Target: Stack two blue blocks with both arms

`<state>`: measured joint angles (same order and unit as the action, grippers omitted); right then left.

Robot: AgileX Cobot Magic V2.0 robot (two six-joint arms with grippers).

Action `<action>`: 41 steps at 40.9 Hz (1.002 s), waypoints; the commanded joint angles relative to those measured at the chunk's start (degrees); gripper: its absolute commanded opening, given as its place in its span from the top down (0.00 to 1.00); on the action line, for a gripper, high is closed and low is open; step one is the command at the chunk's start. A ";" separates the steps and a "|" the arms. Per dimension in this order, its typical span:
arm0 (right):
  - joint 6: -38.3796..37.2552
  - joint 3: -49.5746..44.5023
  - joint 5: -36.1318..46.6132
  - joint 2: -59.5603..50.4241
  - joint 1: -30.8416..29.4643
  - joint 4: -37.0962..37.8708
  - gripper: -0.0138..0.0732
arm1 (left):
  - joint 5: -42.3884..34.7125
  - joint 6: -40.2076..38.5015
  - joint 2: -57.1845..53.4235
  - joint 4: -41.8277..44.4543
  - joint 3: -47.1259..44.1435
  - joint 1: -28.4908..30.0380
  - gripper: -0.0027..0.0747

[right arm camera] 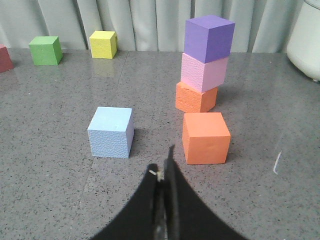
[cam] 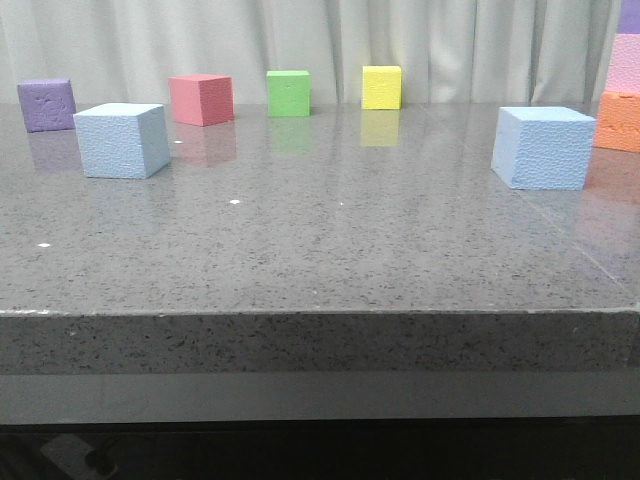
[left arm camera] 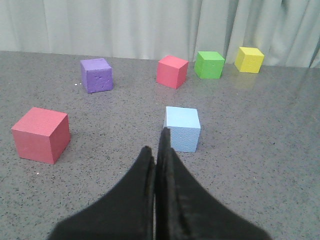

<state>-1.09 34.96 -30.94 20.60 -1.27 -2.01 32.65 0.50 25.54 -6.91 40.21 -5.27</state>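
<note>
Fingers of the left gripper (left arm camera: 159,145) are pressed together, holding nothing, high above the grey counter and well away from one blue block (left arm camera: 182,128). The right gripper (right arm camera: 165,167) is likewise closed and empty, well away from the other blue block (right arm camera: 111,132), which sits beside an orange cube (right arm camera: 205,137). Both blue blocks rest well apart on the counter, unstacked.

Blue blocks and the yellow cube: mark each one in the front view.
left blue block (cam: 121,140), front view, front face.
right blue block (cam: 543,148), front view, front face.
yellow cube (cam: 381,88), front view, front face.
</note>
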 commanded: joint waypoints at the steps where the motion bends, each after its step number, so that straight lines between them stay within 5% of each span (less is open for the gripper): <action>1: 0.62 1.90 4.02 0.87 -0.26 0.03 0.90 | -3.96 -0.50 0.85 -0.41 1.61 -0.48 0.99; 5: 0.62 1.90 4.15 0.87 -0.26 0.03 0.76 | -4.07 -0.50 0.85 -0.18 1.61 -0.48 0.93; 10: 0.62 1.90 4.15 0.87 -0.26 0.91 0.47 | -4.07 -0.50 0.85 1.95 1.61 -0.48 0.61; 16: 0.62 1.90 4.26 0.87 -0.26 0.90 0.36 | -4.07 -0.50 0.85 2.75 1.61 -0.48 0.33; 41: 0.62 1.90 4.39 1.21 -0.26 -3.34 0.36 | -4.07 -0.50 0.85 2.49 1.61 -0.48 0.33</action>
<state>-1.00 34.96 -30.94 20.60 -1.27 -3.55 32.86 0.50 25.54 -4.26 40.21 -5.27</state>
